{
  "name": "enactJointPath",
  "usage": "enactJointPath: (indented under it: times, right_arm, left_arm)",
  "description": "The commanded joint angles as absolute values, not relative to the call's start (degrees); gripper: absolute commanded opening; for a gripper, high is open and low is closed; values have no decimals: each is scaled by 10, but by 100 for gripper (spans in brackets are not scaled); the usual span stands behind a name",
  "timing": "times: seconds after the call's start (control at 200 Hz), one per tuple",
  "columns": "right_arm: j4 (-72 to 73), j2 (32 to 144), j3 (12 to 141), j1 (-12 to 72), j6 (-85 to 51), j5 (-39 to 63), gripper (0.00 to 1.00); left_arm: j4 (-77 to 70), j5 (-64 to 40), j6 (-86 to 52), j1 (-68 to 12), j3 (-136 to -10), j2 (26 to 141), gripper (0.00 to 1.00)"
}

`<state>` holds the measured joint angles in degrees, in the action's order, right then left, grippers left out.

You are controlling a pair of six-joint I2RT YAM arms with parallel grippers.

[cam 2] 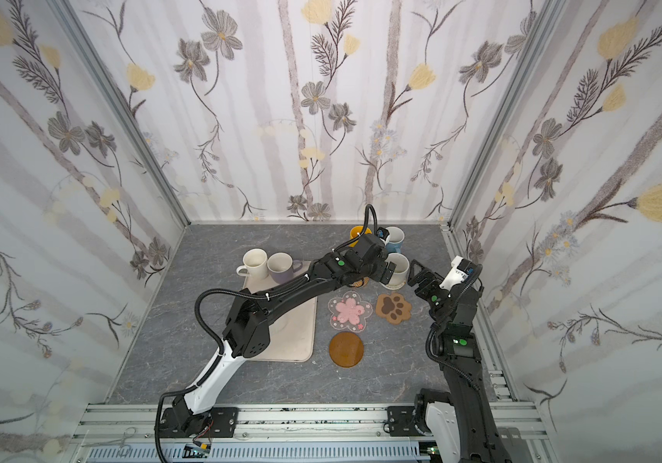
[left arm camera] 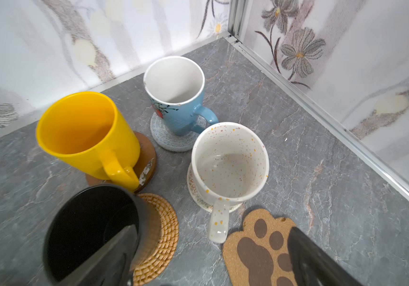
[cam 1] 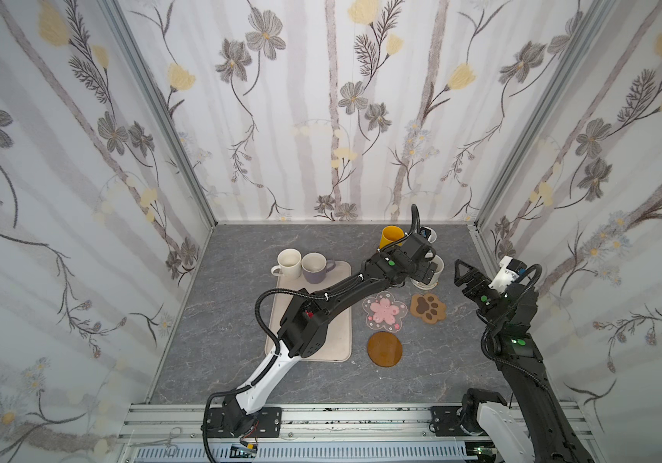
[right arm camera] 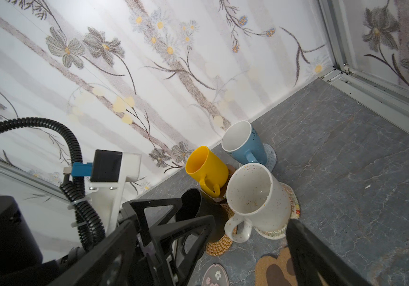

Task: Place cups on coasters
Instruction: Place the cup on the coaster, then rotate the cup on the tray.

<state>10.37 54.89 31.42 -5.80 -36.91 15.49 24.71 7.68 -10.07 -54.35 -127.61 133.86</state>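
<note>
Step looks like the release of the black mug [left arm camera: 92, 230], glossy, upright on the golden woven coaster [left arm camera: 166, 237]. The left pincer [left arm camera: 212, 229] is spread wide, gripping nothing, with one finger over the mug's mouth. The right pincer [cam 1: 464, 278] is also spread and empty, near the paw coaster [cam 1: 428, 308], which is cork-like. Next move, probably: lift clear without tipping the mug, then fetch the white mug [cam 1: 288, 262] or the lavender mug [cam 1: 315, 267] at the far end of the tray [cam 1: 337, 348]. The clear pink flower mat [cam 1: 384, 312] and smooth brown disc [cam 1: 384, 348] are bare on the marbled grey surface [cam 1: 241, 360].
</note>
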Motion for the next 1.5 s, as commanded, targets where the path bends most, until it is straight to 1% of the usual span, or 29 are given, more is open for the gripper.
enactJointPath:
  times: [0.0,0.165,0.345,0.425,0.545,0.645,0.804,0.974,1.129,1.184,1.239,1.334,1.494]
  right_arm:
    - [68,561,342,-46,-335,167,92]
    - [25,584,390,-33,-287,214,89]
    - [-36,638,463,24,-240,172,87]
    - [-53,677,500,59,-227,159,84]
    - [-88,750,576,122,-205,141,82]
    - [-117,817,644,165,-188,129,82]
    - [-158,947,771,218,-168,123,80]
    - [-195,1076,909,256,-155,121,77]
    - [-234,1186,1031,273,-146,131,71]
    - [-251,1222,1074,274,-143,136,64]
    - [-271,1258,1113,275,-140,146,57]
    - [-286,1308,1161,276,-138,157,50]
    - [-288,1366,1206,283,-142,164,48]
  left_arm:
    - [236,102,-133,-531,-1228,1288,97]
    - [223,111,-162,-508,-1130,1195,97]
    - [205,136,-192,-476,-1021,1097,98]
    - [197,142,-208,-456,-973,1057,98]
    - [192,123,-230,-425,-909,993,96]
    - [190,130,-243,-399,-856,936,95]
    - [185,112,-260,-334,-771,851,95]
    - [182,95,-266,-270,-677,781,99]
    - [183,65,-271,-216,-601,729,100]
    - [183,47,-265,-207,-576,701,100]
    - [183,52,-259,-204,-551,672,100]
    - [186,45,-250,-189,-520,641,100]
    - [190,17,-248,-147,-493,637,100]
